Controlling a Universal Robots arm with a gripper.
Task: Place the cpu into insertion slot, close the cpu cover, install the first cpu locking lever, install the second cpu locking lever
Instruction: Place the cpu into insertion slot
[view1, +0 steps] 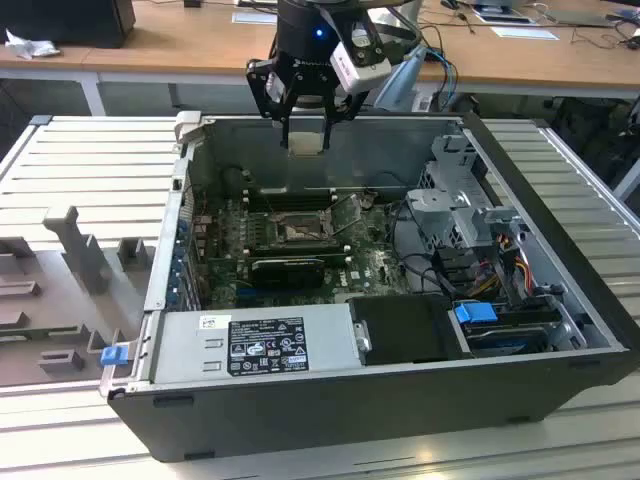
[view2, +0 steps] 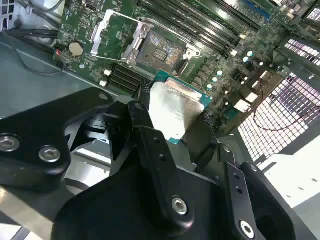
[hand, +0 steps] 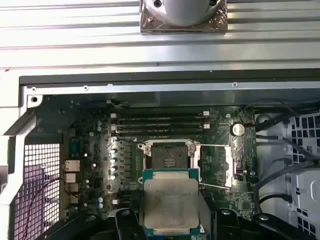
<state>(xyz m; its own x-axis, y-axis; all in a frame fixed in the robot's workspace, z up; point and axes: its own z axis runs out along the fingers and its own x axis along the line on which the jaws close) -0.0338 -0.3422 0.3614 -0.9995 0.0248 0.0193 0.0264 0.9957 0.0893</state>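
Wooden desks (view1: 180, 40) run behind a ribbed metal table (view1: 90, 160), where a grey moulded tray (view1: 50, 300) lies at the exterior view's left beside an open computer case (view1: 330, 400). Above the case's middle hangs the gripper (view1: 305, 146), clenched on the cpu (hand: 170, 202) by two opposite edges, well clear of the green motherboard (view1: 225, 265). Below it the insertion slot (hand: 169, 159) lies bare, the cpu cover (hand: 229, 164) swung open beside it, and the thin locking levers (hand: 214, 186) look unlatched. By my reading no step is finished: the chip is in hand but not seated, and the cover and both levers are yet to do.
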